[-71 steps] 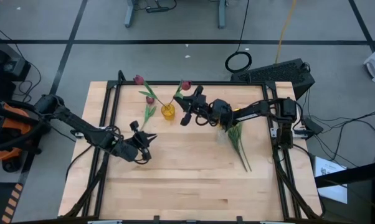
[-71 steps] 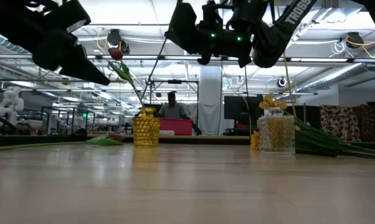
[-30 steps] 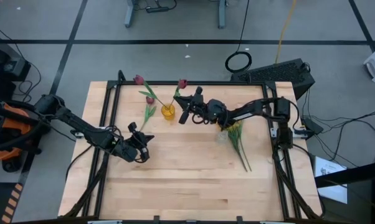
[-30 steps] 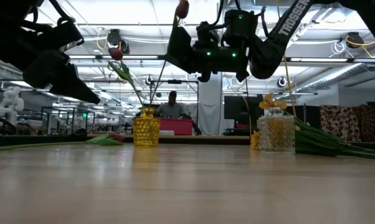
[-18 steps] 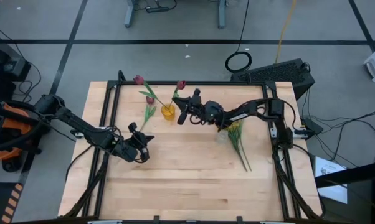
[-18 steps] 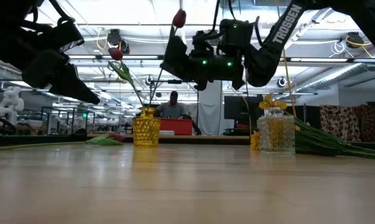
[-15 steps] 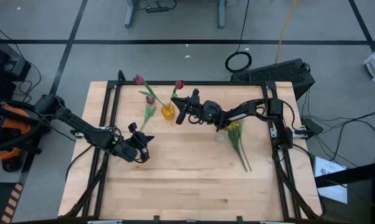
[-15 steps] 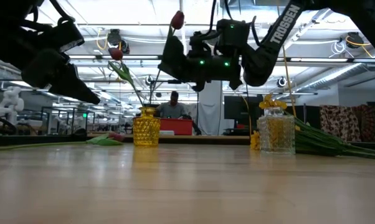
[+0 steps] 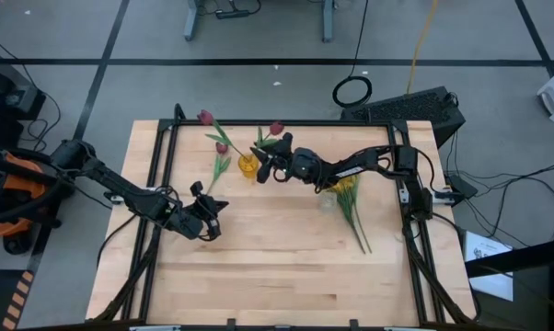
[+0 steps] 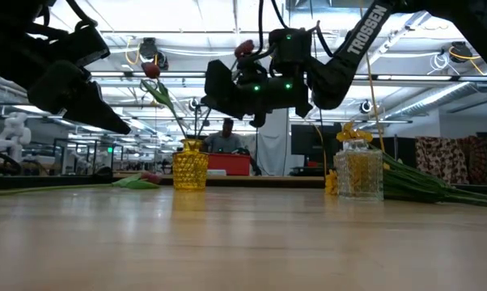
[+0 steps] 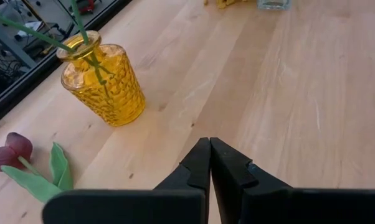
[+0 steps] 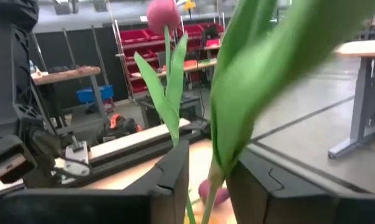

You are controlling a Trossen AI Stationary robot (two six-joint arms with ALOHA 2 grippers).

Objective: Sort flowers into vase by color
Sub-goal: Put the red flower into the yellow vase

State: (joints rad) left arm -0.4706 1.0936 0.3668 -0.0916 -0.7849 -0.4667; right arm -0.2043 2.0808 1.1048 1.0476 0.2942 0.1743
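Observation:
A yellow glass vase (image 9: 248, 166) (image 10: 190, 168) (image 11: 103, 78) stands at the far middle. It holds one dark-red tulip (image 9: 205, 118) that leans to the far left. A second tulip (image 9: 276, 129) (image 10: 243, 48) rises from the vase between the fingers of my right gripper (image 9: 258, 164) (image 12: 209, 180), which is open and level just above the vase. A third tulip (image 9: 222, 148) (image 11: 10, 152) lies on the table. Yellow flowers (image 9: 348, 188) lie beside a clear vase (image 10: 358, 171). My left gripper (image 9: 220, 204) (image 11: 209, 142) hovers shut at the left. My right gripper has the second tulip's stem (image 12: 213, 177) and a big leaf (image 12: 268, 68) in the gap between its fingers, which come level from the table's right. I cannot tell whether either finger touches the stem. The stem's lower end is in the yellow vase.
Long green stems (image 9: 355, 221) lie on the table from the clear vase toward the near right. A black frame (image 9: 157, 156) runs along the table's edges. Bare wood (image 9: 277, 257) fills the near half. A person (image 10: 224, 139) sits in the room beyond.
My right gripper has gone down and toward the table's left, to the yellow vase, taking the tulip with it. In the last half second the tulip's head has swung toward the table's right and sunk lower.

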